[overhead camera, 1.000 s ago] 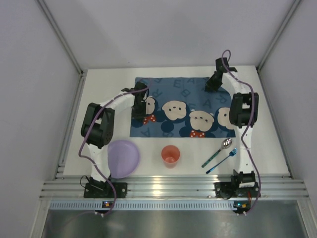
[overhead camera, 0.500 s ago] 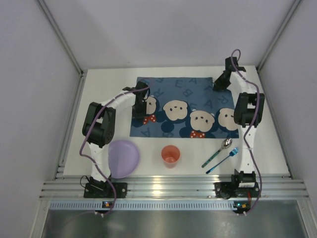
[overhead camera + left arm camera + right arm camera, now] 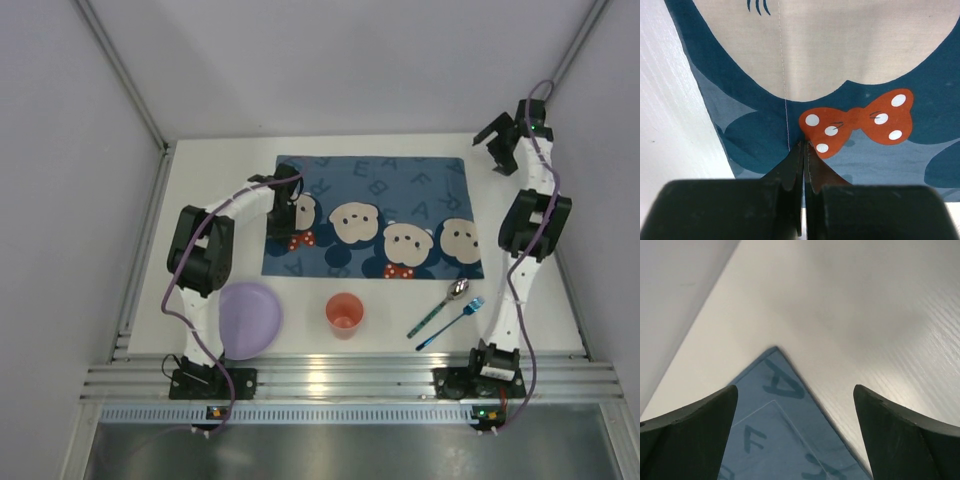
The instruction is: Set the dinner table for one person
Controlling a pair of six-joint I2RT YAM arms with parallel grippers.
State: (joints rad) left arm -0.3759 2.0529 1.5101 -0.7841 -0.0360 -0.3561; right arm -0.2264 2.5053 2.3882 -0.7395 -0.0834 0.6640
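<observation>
Top external view: the white surface [image 3: 205,180] carries a blue placemat [image 3: 380,185] at its middle. The left gripper [image 3: 804,145] is pressed fully closed, its tips on the placemat beside a red bow [image 3: 860,120]. The right gripper [image 3: 497,148] hangs spread wide, empty, by the placemat's far right corner.

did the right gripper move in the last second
Yes. The right gripper has swung rightward, from above the placemat's far right corner to over the bare dinner table just past that corner, jaws now open.
</observation>
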